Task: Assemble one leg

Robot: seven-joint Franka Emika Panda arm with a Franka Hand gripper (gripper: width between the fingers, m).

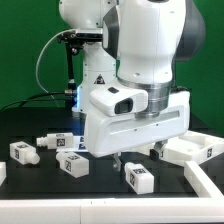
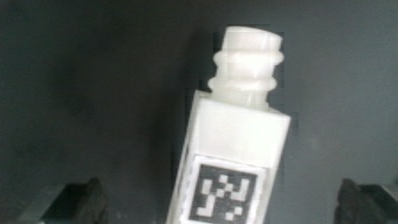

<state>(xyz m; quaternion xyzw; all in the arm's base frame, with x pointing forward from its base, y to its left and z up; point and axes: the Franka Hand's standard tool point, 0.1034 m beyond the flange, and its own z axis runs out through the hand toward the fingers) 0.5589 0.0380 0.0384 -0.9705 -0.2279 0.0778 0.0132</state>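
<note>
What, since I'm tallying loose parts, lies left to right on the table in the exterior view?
First leg → second leg → third leg → fourth leg → panel.

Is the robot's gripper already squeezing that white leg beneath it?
No, in the wrist view the gripper has its fingers well apart on either side of the leg, with dark table showing between.
</note>
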